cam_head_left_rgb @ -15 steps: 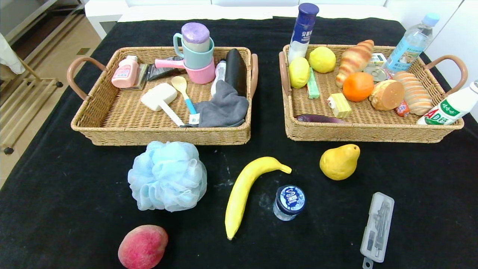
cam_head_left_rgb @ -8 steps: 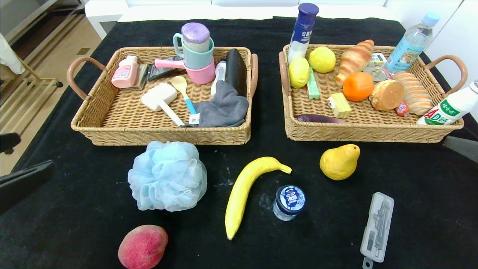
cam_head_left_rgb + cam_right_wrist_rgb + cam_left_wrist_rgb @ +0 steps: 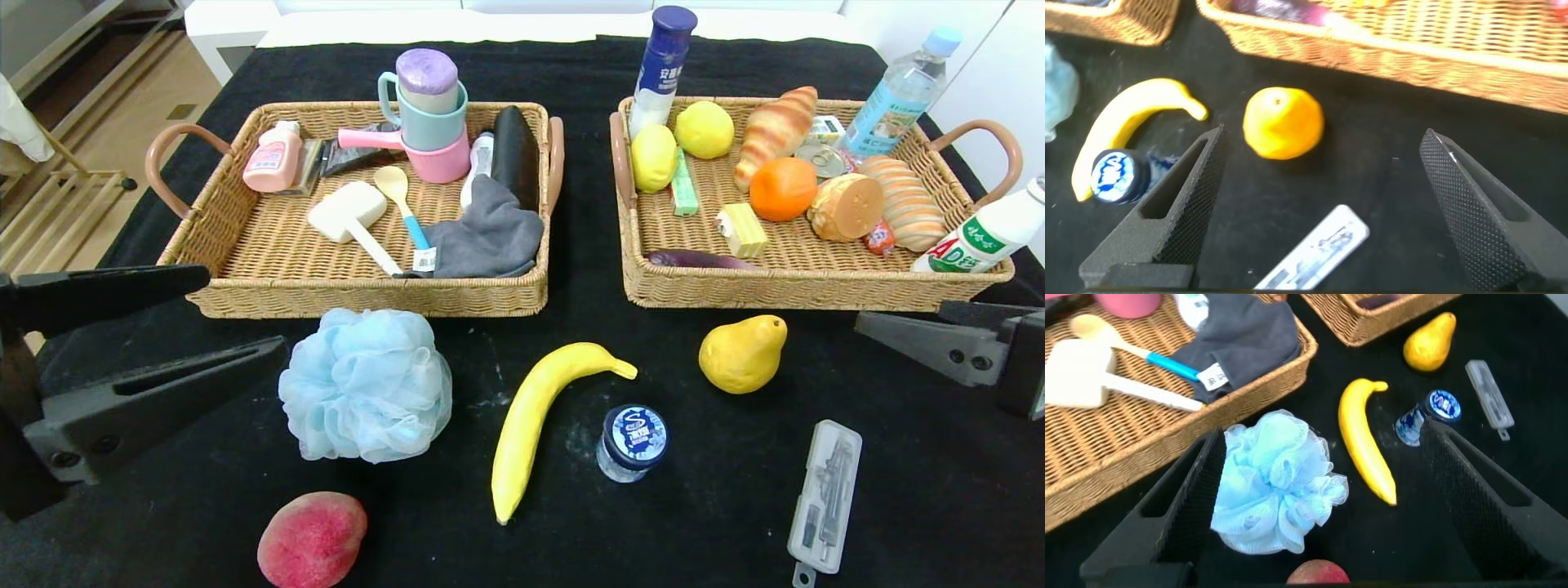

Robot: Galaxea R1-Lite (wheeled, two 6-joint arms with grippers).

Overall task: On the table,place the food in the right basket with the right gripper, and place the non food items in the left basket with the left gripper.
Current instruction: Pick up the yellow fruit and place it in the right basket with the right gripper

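With fingers spread, the left gripper (image 3: 237,318) hung at the table's (image 3: 898,490) left edge beside the blue pouf (image 3: 365,385), the right gripper (image 3: 861,322) likewise released near the pear (image 3: 741,354), so the reach-in seemingly called for descent.

I have the left gripper (image 3: 237,314), a black two-fingered claw with long flat tapered fingers, reaching in from the left edge of the head view. Its fingers (image 3: 106,290) are spread wide, one above the other from this angle, and nothing sits between them. On my right, the matching black right gripper (image 3: 865,322) pokes in from the right edge, both grey-black tapered fingers (image 3: 931,347) and part of its body showing there. Its wrist view gives me both textured fingers (image 3: 1176,212) splayed far apart and holding nothing.
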